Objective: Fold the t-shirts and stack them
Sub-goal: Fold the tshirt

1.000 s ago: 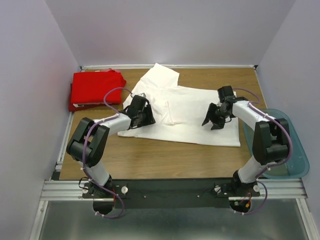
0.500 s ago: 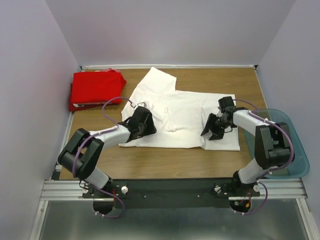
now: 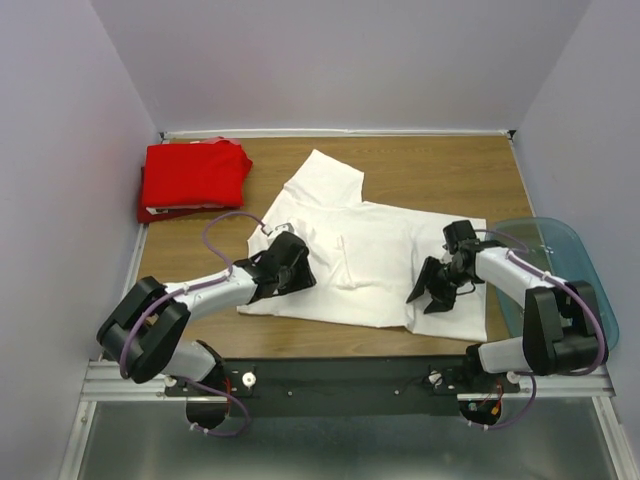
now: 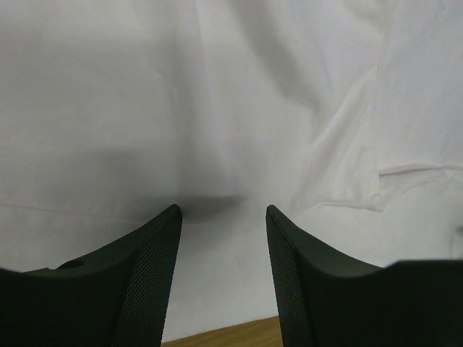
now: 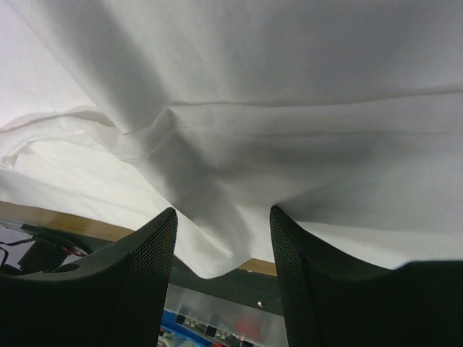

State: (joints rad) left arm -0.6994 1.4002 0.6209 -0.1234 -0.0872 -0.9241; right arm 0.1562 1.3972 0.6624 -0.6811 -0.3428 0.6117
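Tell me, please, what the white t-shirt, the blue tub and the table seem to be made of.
White t-shirt: soft matte cloth, likely cotton; it creases and folds. Tub: translucent blue-tinted plastic, with a glossy rim. Table: brown wood-grain board, perhaps laminate.

Tabletop: folded t-shirt at upper left; spread t-shirt at centre; tub at right edge. Left gripper over the spread t-shirt's lower left, right gripper over its lower right.
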